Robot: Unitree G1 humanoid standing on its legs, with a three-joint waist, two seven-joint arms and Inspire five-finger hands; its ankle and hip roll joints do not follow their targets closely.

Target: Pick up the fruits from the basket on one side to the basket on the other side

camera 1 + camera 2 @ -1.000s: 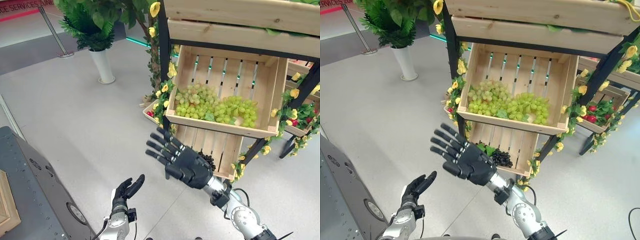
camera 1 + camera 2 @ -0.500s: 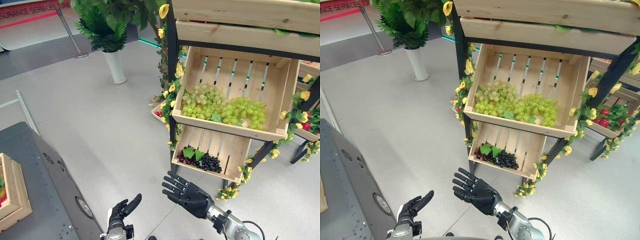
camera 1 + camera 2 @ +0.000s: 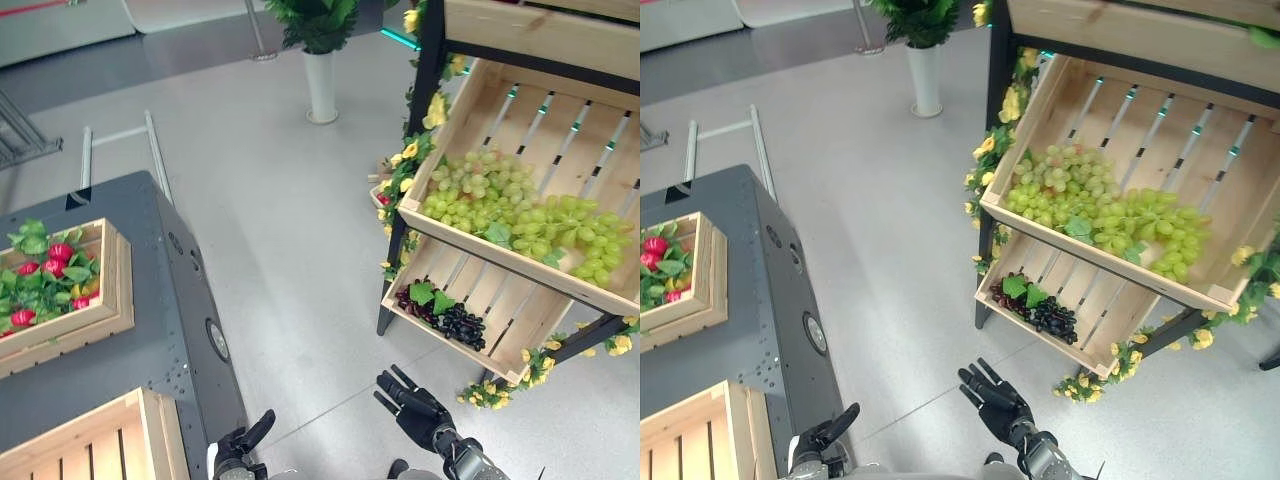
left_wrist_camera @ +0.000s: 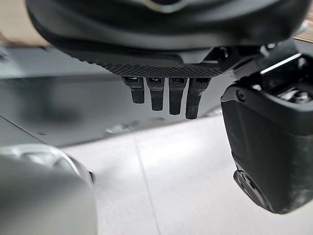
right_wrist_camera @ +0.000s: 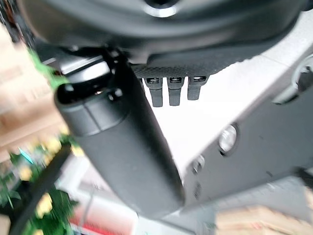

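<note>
Left eye view: the right hand (image 3: 418, 410) is held low over the grey floor (image 3: 290, 230), its fingers spread straight and nothing gripped, just in front of the lower crate (image 3: 520, 345) of the wooden rack. The left hand (image 3: 242, 448) is seen at the bottom edge beside the dark grey platform (image 3: 150, 330), its fingers relaxed and empty; its wrist view shows them extended above the floor. Green grapes (image 3: 515, 205) are heaped in the tilted upper crate (image 3: 470, 95), while dark grapes (image 3: 455, 322) with green leaves are lying in the lower one. On the platform, a small crate (image 3: 105, 325) is filled with red fruit (image 3: 55, 255) and leaves, and an empty crate (image 3: 90, 445) is set nearer the robot. A potted plant (image 3: 320, 60) is standing beyond, well apart from the rack
</note>
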